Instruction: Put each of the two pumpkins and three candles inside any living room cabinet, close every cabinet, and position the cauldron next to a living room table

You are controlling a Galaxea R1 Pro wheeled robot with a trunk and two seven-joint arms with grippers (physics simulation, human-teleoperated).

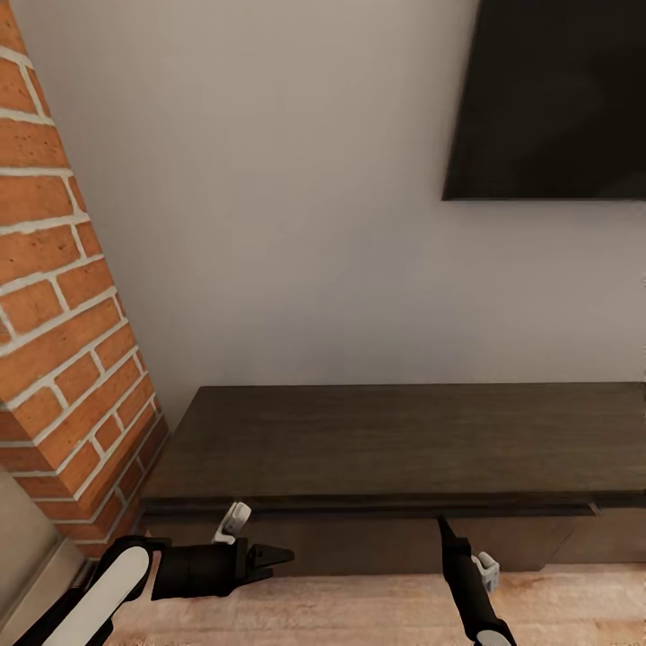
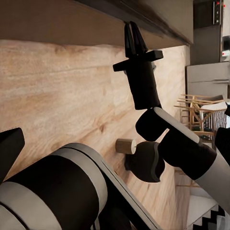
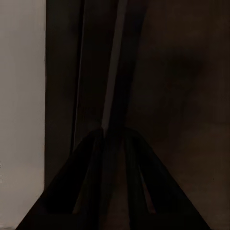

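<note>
At the foot of the pale wall, under a dark wall-mounted screen (image 1: 547,99), the cabinet (image 1: 395,444) runs long and low, brick column (image 1: 63,296) at its left end. The wide left drawer front stands slightly out, though the top's overhang shadows the seam. Right gripper (image 1: 442,525) points up at the underside of that overhang, fingers a little apart, closed on the lip of the drawer front; the left wrist view shows the same grip just under the edge, and the right wrist camera looks along the fingers (image 3: 112,143) at dark wood close ahead. Left gripper (image 1: 280,556) hangs low over the wooden floor (image 1: 359,610), aimed across the cabinet front, fingers wide open and holding nothing. No pumpkins here, but a candle and the dark cauldron stand on the floor. Judgement: a drawer is being opened. Risk: the fronts are handleless, so the fingertips may slip off the lip, or jam under the overhang and shove the unit instead of drawing the drawer out. The left arm sits near the likely drawer path and could block it.
</note>
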